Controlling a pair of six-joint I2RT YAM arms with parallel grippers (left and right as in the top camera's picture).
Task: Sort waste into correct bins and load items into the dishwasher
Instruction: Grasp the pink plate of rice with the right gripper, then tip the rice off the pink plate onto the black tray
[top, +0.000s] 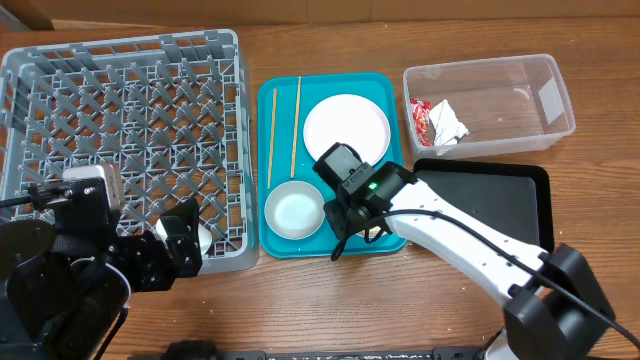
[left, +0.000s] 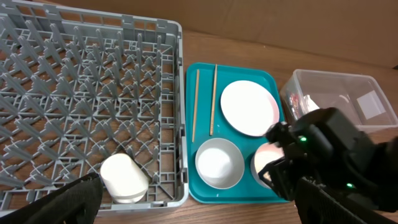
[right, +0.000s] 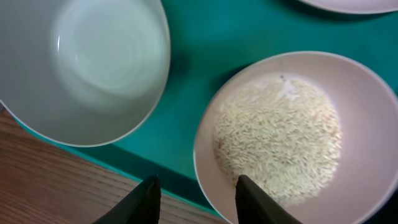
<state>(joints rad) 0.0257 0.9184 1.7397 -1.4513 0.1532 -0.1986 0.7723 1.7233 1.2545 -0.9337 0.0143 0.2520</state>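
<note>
Small white dish (right: 292, 137) heaped with rice grains (right: 280, 140) on teal tray (top: 283, 95), near rim lying between parted right fingers (right: 252, 199), not gripped, grey bowl (right: 87, 68) just beside, left fingers (left: 81, 199) spread wide over rack (left: 74, 81) holding white cup (left: 123, 177)

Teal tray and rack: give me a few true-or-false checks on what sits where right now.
1. The chopsticks lie on the teal tray. True.
2. The wrapper is in the black tray. False: it is in the clear tub.
3. A white cup sits in the dish rack. True.
4. The rice grains lie in the grey bowl. False: they fill a small white dish beside it.
</note>
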